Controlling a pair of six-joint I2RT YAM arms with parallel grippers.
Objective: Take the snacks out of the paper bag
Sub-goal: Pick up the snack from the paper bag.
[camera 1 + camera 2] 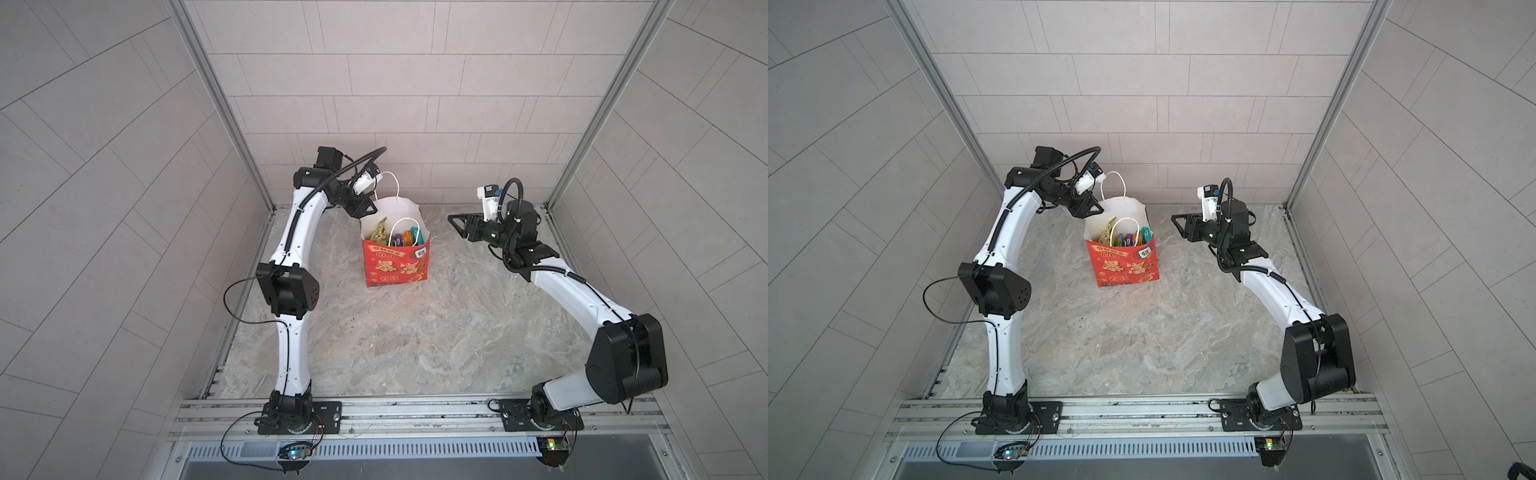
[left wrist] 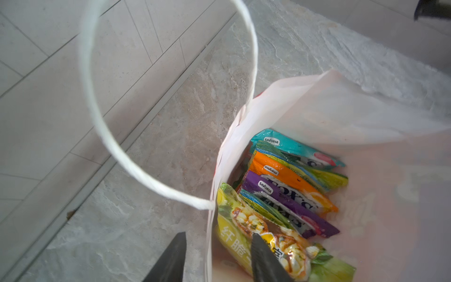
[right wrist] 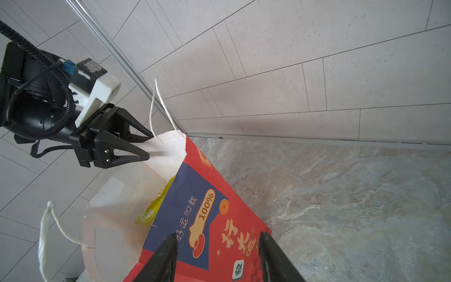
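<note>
with the paper bag [image 1: 395,266] upright mid-frame on the counter [image 1: 415,340] and snacks [image 2: 288,190] inside, the left end effector [image 2: 218,235], jaws partly spread astride the bag's wall, should shift inward to pinch only the yellow-green packet [image 2: 244,227]; the right end effector [image 3: 218,235] has its jaws apart, empty.

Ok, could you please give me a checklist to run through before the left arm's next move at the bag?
1. Paper bag upright, mouth open: ok.
2. Snacks in view inside it: ok.
3. Left claw lined up on a packet: not ok; it straddles the bag wall, one finger outside, one over the yellow-green packet.
4. Right claw open, apart from the bag: ok.
5. Cord handle free of the left claw: ok.
</note>
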